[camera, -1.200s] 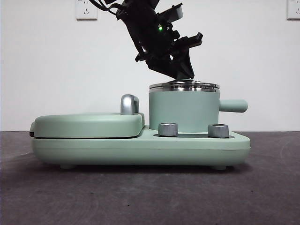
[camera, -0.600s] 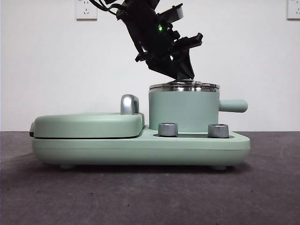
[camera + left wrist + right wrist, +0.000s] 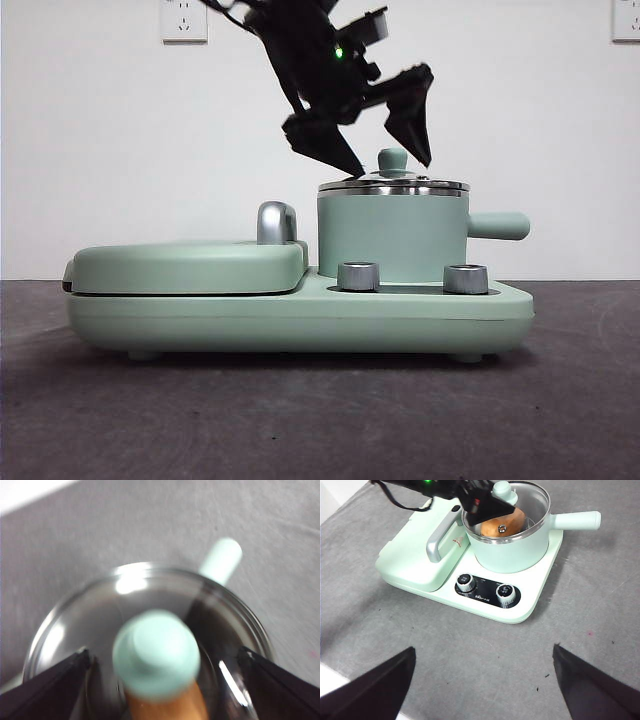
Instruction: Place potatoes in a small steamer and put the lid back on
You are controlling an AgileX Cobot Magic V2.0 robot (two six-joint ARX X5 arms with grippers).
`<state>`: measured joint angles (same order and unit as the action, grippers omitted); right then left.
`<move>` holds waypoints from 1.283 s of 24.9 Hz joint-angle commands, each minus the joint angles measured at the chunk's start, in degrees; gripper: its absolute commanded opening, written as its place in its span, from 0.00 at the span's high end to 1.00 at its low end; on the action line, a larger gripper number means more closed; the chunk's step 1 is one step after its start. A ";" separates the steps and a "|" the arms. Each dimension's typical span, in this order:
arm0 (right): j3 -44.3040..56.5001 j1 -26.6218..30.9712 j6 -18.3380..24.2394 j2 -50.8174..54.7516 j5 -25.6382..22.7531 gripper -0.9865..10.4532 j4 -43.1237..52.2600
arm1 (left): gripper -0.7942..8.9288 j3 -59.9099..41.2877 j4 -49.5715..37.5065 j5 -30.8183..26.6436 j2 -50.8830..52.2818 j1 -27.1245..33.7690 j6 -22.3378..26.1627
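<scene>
Gray tabletop [image 3: 320, 420], rough, mid-frame to bottom. Big mint-green cooker [image 3: 300, 315] in middle, smooth plastic, two shiny round dials. Flat green cover [image 3: 185, 265] on left part. Small steamer [image 3: 392, 235], round pot with steel rim and stubby handle, right of middle. Lid [image 3: 392, 183] sits on pot, clear, small green knob. Potato [image 3: 502, 521], smooth, orange-tan, inside pot. Job looks almost done. Left end effector [image 3: 385, 150] spread wide around knob, not pinching. Right end effector [image 3: 482, 680] spread, waits far off.
</scene>
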<state>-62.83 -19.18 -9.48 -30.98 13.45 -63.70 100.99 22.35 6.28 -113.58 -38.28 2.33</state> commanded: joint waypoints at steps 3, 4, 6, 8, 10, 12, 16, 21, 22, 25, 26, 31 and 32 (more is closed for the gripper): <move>-0.48 -0.24 -0.61 -0.22 0.04 0.54 0.70 | 0.41 2.25 11.76 0.11 10.29 -0.26 -1.53; -0.48 -0.24 -0.61 -0.24 0.07 0.54 0.70 | 0.42 2.25 15.82 0.11 12.98 -0.24 -1.53; -0.48 -0.24 -0.59 -0.24 0.68 0.54 0.70 | 0.42 2.25 23.02 0.15 17.90 -0.26 -1.51; -0.48 -0.24 -0.52 -0.31 3.23 0.54 0.72 | 0.42 2.23 28.79 0.15 22.84 -0.26 -1.33; -0.48 -0.24 0.07 -0.35 5.25 0.54 0.76 | 0.42 2.23 34.12 0.15 27.74 -0.26 -1.40; -0.48 -0.24 1.25 -0.37 6.32 0.54 1.05 | 0.42 1.79 40.57 0.15 32.61 -0.31 -1.51; -0.48 -0.24 1.33 -0.37 7.32 0.54 2.56 | 0.45 -1.53 47.15 0.17 40.94 -0.42 -1.75; -0.48 -0.24 1.20 -0.37 9.81 0.54 5.46 | 0.45 -10.80 44.83 0.17 53.92 -0.42 -4.59; -0.48 -0.24 1.16 -0.37 10.25 0.54 5.84 | 0.45 -12.66 44.13 0.17 56.41 -0.42 -5.14; -0.48 -0.24 1.18 -0.37 10.78 0.54 6.38 | 0.45 -18.97 41.40 0.15 64.39 -0.42 -6.67; -0.48 -0.24 1.18 -0.37 10.78 0.54 6.38 | 0.45 -20.74 40.59 0.15 66.60 -0.42 -6.97; -0.48 -0.24 1.20 -0.37 10.78 0.54 6.29 | 0.45 -29.44 38.60 0.11 77.18 -0.35 -9.42; -0.48 -0.24 1.22 -0.37 10.78 0.54 6.29 | 0.48 -30.56 38.71 0.11 78.42 -0.35 -10.16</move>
<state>-62.83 -19.18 -8.80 -31.00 24.03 -57.98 70.61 61.54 6.31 -34.59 -38.28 -5.91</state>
